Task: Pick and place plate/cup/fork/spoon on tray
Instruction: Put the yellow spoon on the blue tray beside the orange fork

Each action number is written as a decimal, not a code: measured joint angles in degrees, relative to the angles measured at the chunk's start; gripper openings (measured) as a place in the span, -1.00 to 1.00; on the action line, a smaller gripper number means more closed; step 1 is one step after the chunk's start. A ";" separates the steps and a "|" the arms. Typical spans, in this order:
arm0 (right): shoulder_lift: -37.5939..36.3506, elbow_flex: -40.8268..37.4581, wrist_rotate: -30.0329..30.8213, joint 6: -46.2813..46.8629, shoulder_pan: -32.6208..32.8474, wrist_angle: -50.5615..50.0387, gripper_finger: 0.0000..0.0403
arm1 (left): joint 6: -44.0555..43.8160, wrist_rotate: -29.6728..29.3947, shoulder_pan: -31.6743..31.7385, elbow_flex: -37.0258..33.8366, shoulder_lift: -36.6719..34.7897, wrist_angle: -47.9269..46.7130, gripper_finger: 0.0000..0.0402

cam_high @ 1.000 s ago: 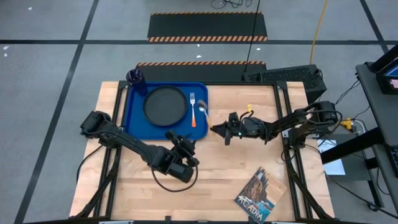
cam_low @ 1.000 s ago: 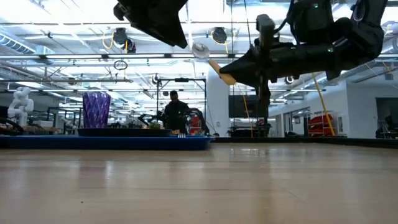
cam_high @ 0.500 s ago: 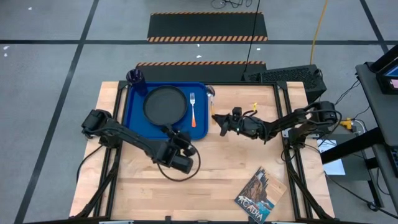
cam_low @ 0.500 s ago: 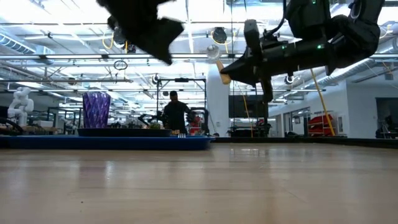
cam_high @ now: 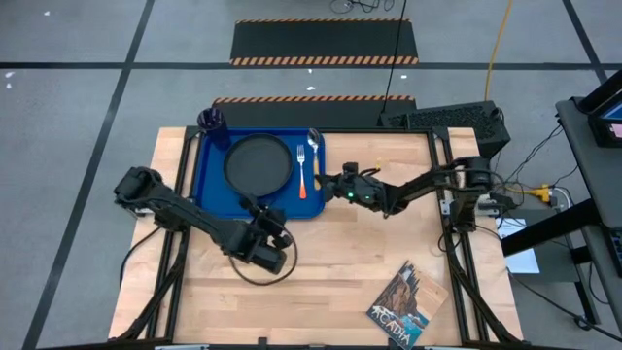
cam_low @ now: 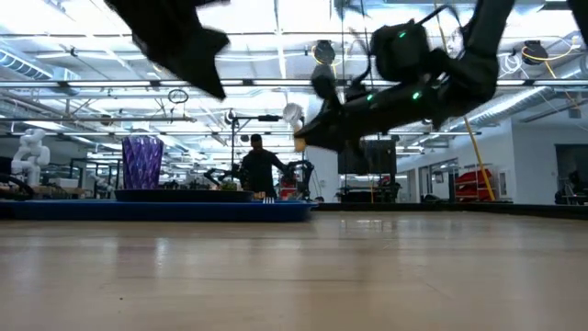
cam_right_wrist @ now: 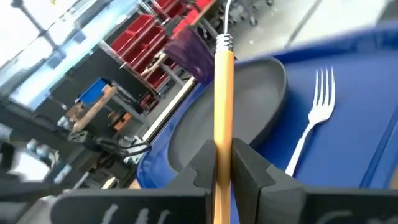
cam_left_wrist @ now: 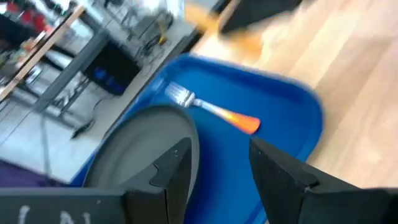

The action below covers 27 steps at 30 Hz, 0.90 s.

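High, low and wrist views of the spoon placement. The right gripper is clamped on the yellow-orange handle of the spoon and holds it above the right edge of the tray, with the silver bowl pointing toward the tray's far rim. In the right wrist view the handle runs straight out between the two closed fingers.

On the tray lie the plate at the centre and the fork to its right, tines toward the far side. The cup stands at the tray's far left corner. The left gripper hovers above the counter near the tray's near edge, empty, its fingers spread apart. A booklet lies well apart on the counter's near right.

The step in hand appears to be the last: setting the spoon down. Done well, the spoon would go into the narrow blue strip between the fork and the tray's right rim, parallel to the fork. The gripper should descend until the bowl nearly touches before letting go, since a drop from height could bounce the spoon onto the rim or against the fork.
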 joint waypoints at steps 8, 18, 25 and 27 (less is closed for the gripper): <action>9.60 5.70 0.49 9.72 -1.49 0.03 -0.93 | 7.24 -0.36 -2.03 0.13 -9.74 -0.57 -0.19; 11.82 8.02 0.06 17.14 -2.82 -8.31 -0.93 | 14.89 0.48 -0.32 0.12 -18.69 -0.54 -0.19; 11.47 8.16 -7.57 23.24 -5.49 -11.23 -0.93 | 15.41 1.15 -1.96 0.13 -19.47 -0.84 -0.19; 11.49 8.14 -9.95 24.95 -6.20 -11.40 -0.93 | 16.63 2.55 -2.18 0.13 -19.43 -0.90 -0.19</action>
